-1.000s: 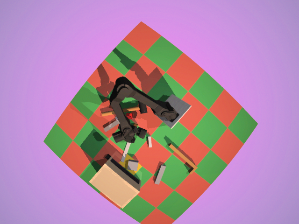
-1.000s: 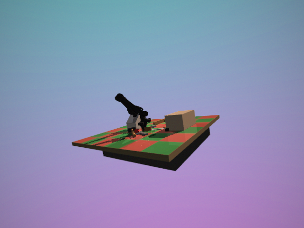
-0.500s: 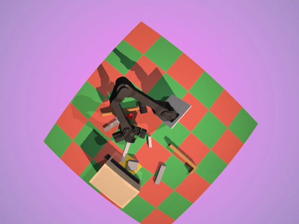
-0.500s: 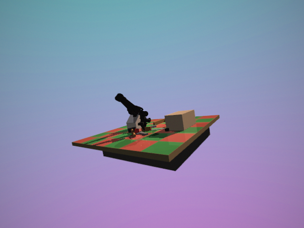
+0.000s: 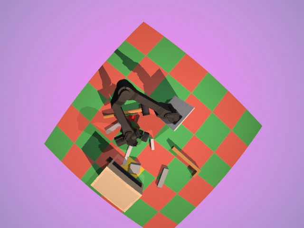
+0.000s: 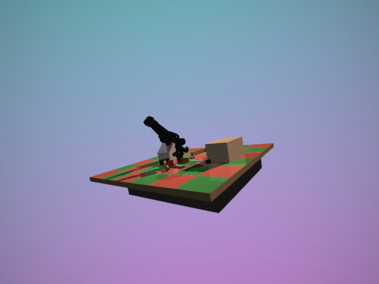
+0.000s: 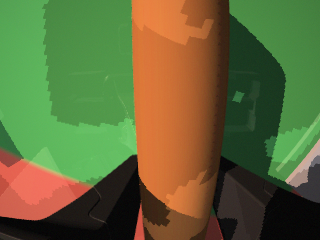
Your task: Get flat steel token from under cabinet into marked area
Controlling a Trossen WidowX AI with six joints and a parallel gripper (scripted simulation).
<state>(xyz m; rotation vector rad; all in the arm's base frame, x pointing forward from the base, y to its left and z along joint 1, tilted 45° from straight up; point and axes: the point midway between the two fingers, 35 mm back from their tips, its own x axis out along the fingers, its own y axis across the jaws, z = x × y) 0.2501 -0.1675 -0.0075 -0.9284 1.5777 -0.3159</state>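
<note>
Token hidden from view, the pincer (image 5: 133, 141) (image 6: 179, 159) (image 7: 174, 163) grips an orange handle (image 5: 137, 127) (image 6: 185, 160) (image 7: 180, 95).

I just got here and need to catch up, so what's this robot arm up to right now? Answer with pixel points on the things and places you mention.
The arm's gripper (image 5: 133, 142) (image 6: 179, 159) (image 7: 174, 163) is shut on an orange-brown handle (image 7: 177, 110), in front of the cabinet (image 5: 116, 188) (image 6: 217, 152). The job is getting a steel token out from under that cabinet. I can't make the token out in any view. A gray block (image 5: 135, 168) stands on the yellow patch (image 5: 129, 160) by the cabinet's front.
</note>
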